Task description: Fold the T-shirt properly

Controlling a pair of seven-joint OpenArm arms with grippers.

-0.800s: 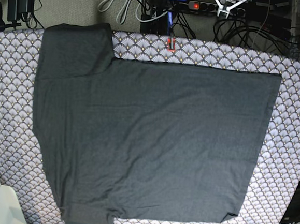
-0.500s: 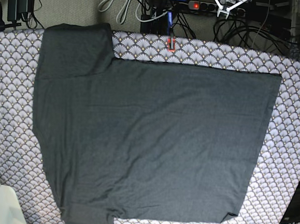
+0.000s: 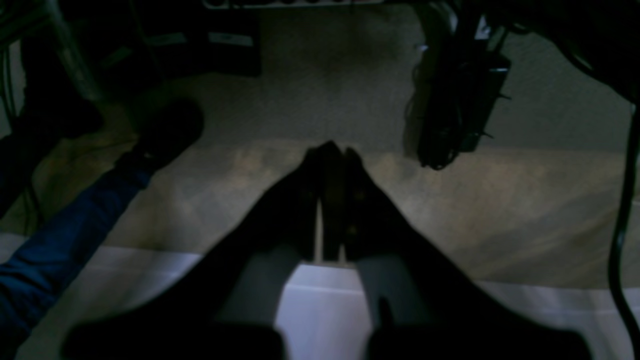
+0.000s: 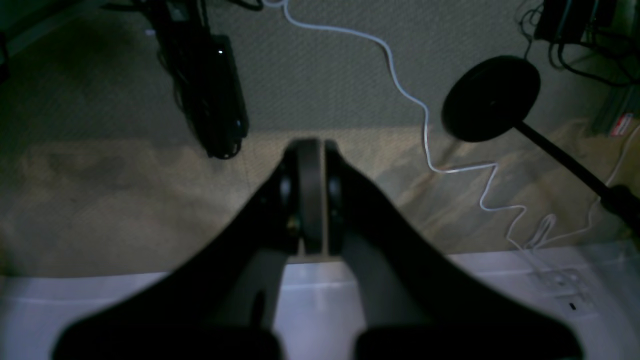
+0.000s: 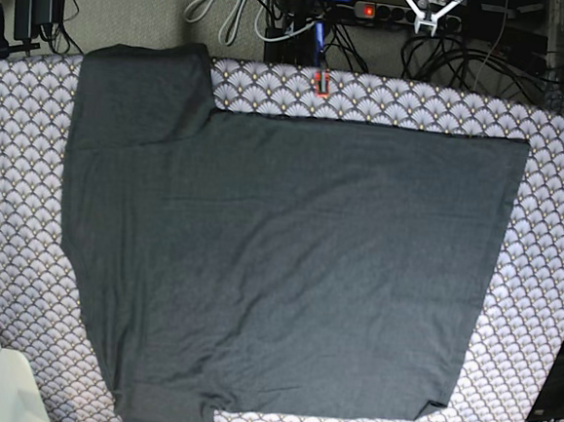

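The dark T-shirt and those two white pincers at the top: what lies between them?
In the base view, a strip of scallop-patterned tablecloth, then grey floor with cables, separates the T-shirt from both pincers.

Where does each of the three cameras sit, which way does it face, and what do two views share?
Base: overhead, facing down on the T-shirt spread over the tablecloth; no arm over it.
Left wrist: behind the left gripper, fingers shut, facing the carpet floor.
Right wrist: behind the right gripper, fingers shut, facing the floor.
Shared: both wrist views show carpet, no shirt.
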